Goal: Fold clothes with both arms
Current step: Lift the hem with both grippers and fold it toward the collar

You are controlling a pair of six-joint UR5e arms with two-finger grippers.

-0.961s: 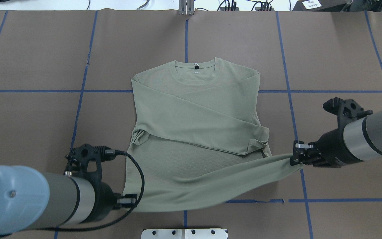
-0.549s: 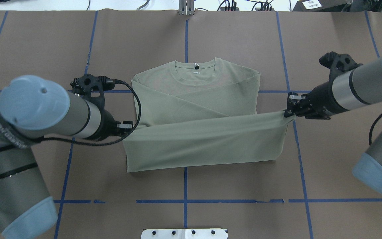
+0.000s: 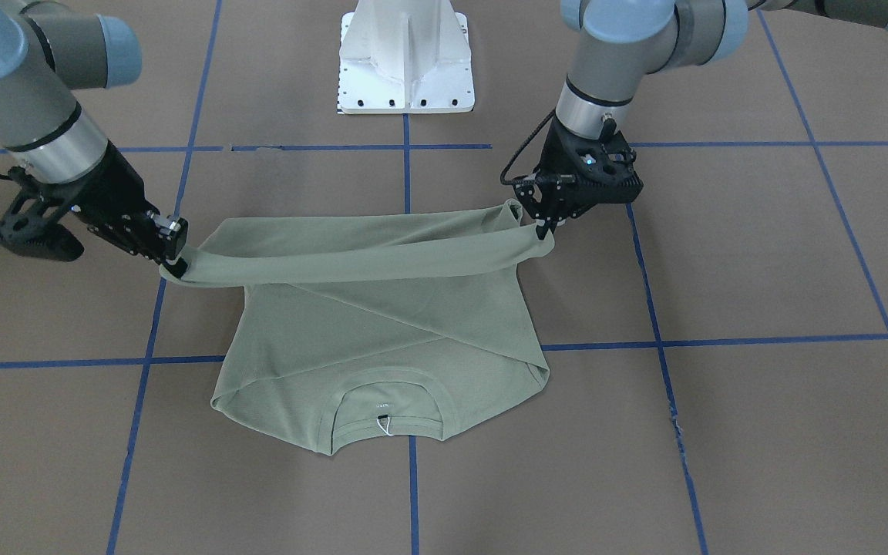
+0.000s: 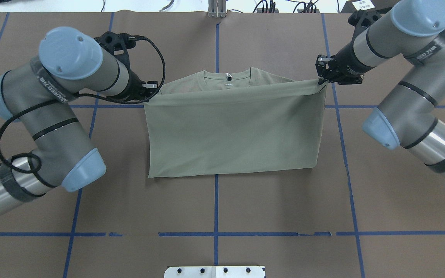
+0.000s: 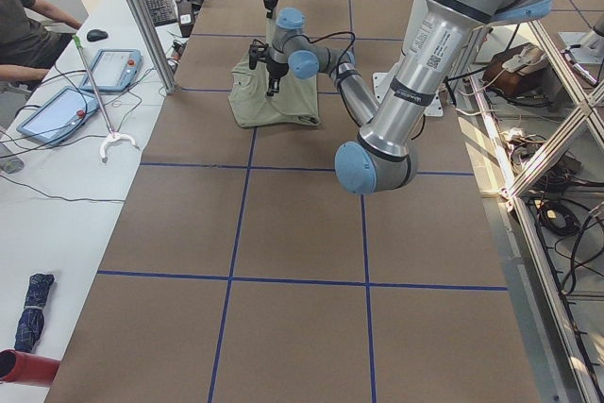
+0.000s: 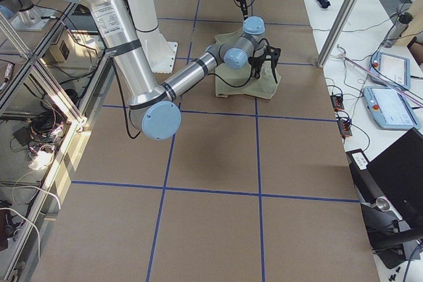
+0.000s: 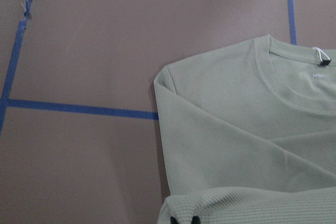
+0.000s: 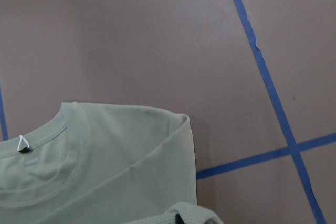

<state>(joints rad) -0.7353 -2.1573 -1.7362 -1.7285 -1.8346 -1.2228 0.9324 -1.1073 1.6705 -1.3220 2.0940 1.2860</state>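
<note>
Item: pale sage-green long-sleeved knit shirt [image 4: 232, 131], one piece.
Location: centre of the overhead frame, on the brown bench [image 4: 284, 204]. The neck end lies towards the top of that frame and the fold crease towards the bottom.
Condition: the sleeves are crossed over the chest and show as diagonal layers in the front-facing view. The lower half is doubled up over the body, with its hem edge raised and pulled into a straight band just short of the collar.
Collar [image 4: 226, 77]: round and ribbed, flat on the bench, partly showing above the raised edge.
Neck label [image 3: 385, 422]: white loop with a small dark tab, inside the back of the collar.
Left tool [image 4: 150, 88]: clamped on the hem corner at the upper left of the shirt in the overhead frame. Its wrist view shows ribbed cloth pinched at the bottom edge.
Right tool [image 4: 321, 79]: clamped on the opposite hem corner, at the upper right of the shirt. Its wrist view shows cloth bunched at the bottom edge.
Left arm [image 4: 64, 73]: grey with light blue caps. It enters at the lower left of the overhead frame and bends in towards the shirt, with a black cable looping along it.
Right arm [image 4: 408, 46]: same make. It enters at the right edge with its elbow bent.
Tape lines [image 4: 215, 234]: blue, forming a grid on the bench.
Pedestal base [image 3: 405, 58]: white metal, top centre of the front-facing frame, apart from the shirt.
</note>
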